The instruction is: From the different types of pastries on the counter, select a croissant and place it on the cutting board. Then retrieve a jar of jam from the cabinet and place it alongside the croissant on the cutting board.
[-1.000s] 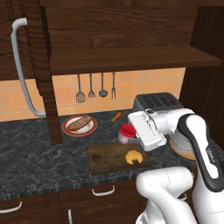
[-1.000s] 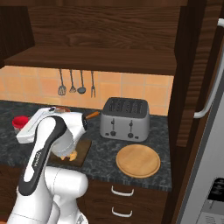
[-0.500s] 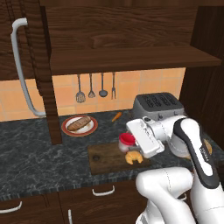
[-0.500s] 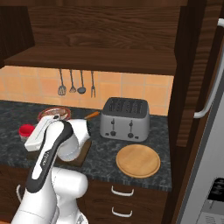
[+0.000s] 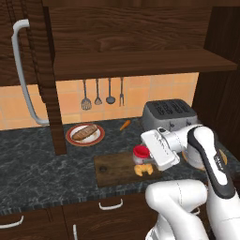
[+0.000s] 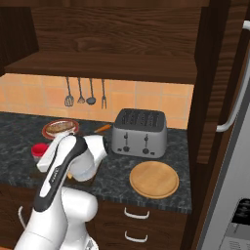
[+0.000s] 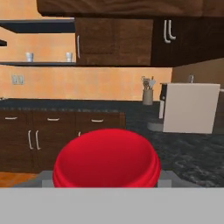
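Note:
My gripper (image 5: 142, 152) is shut on the jar of jam (image 5: 140, 151), a small jar with a red lid that fills the lower middle of the hand view (image 7: 106, 162) and shows again at the left of the right base view (image 6: 39, 149). It is held low over the right end of the dark brown cutting board (image 5: 115, 169), just behind the golden croissant (image 5: 143, 169) lying there. Whether the jar touches the board I cannot tell. The brown loaf-shaped roll (image 5: 84, 132) lies on the dark marbled counter (image 5: 33, 173).
The roll sits on a round plate (image 5: 71, 138). A thin orange stick (image 5: 124, 125) lies by the silver toaster (image 5: 168, 115). A round light-wood disc (image 6: 154, 178) is right of the arm. The cabinet door's curved grey handle (image 5: 23, 75) hangs at left, beside the shelf (image 5: 131, 63).
The gripper has come down and slightly right with the jar, from above the board to just behind the croissant. Croissant and board have stayed put.

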